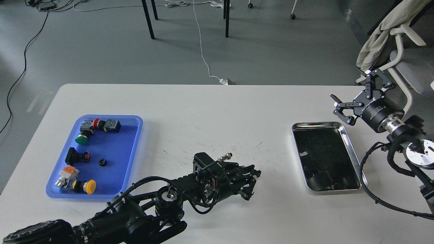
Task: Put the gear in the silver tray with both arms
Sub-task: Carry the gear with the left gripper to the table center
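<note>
Left of the silver tray lie the left gripper, state unclear, and blue tray; right gripper spread behind it

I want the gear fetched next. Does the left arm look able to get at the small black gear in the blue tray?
Probably yes: the gear lies alone on the blue tray floor, uncovered, and the left pincer has bare table between.

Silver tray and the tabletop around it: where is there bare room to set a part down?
The silver tray holds nothing. The white table is bare between it and the blue tray, beyond the left gripper. It is crowded in the blue tray's pushbutton switches and at the right gripper.
</note>
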You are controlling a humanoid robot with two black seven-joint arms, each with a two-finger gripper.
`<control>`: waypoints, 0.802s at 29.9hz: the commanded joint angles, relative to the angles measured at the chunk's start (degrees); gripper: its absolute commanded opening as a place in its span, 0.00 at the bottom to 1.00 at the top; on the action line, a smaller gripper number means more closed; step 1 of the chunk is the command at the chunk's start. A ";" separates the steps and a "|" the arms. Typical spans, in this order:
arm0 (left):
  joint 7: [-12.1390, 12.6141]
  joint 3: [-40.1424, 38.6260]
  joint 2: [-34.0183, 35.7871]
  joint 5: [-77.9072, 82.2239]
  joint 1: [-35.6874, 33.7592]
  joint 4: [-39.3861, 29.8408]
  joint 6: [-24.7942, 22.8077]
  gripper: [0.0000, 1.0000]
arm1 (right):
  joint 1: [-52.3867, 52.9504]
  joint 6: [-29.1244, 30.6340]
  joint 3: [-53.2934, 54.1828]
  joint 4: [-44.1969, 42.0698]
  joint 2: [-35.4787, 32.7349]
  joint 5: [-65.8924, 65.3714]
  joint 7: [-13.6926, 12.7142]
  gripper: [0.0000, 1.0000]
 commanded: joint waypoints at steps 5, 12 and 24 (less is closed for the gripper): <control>-0.11 0.00 0.00 0.00 0.06 0.00 0.04 0.58 | -0.02 0.00 0.00 0.00 0.07 0.00 0.00 0.99; -0.11 -0.70 0.00 -4.41 -0.81 -0.44 1.62 0.86 | 0.51 0.00 -0.08 -0.17 0.07 0.00 0.00 0.99; 0.68 -16.24 0.00 -21.27 -11.53 -0.53 -0.13 0.97 | 2.97 0.09 -2.10 1.40 -1.95 0.00 -0.09 0.99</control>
